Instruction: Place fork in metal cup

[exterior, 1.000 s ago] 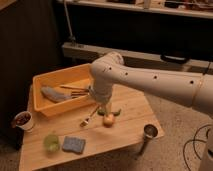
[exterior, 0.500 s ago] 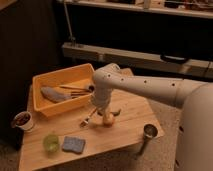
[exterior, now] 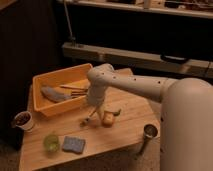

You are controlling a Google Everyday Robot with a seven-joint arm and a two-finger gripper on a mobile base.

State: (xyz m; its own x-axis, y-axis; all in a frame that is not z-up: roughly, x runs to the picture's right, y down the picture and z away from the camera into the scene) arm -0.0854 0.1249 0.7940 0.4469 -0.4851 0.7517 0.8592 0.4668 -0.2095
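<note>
The gripper (exterior: pixel 95 110) hangs low over the wooden surface (exterior: pixel 131 106), its grip impossible to tell, with the fork (exterior: pixel 88 120) slanting just beneath it and the metal cup (exterior: pixel 150 131) well apart at the surface's corner.

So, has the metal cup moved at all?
No. The metal cup stays at the table's near corner; the gripper hangs over the table beside the yellow tray.
</note>
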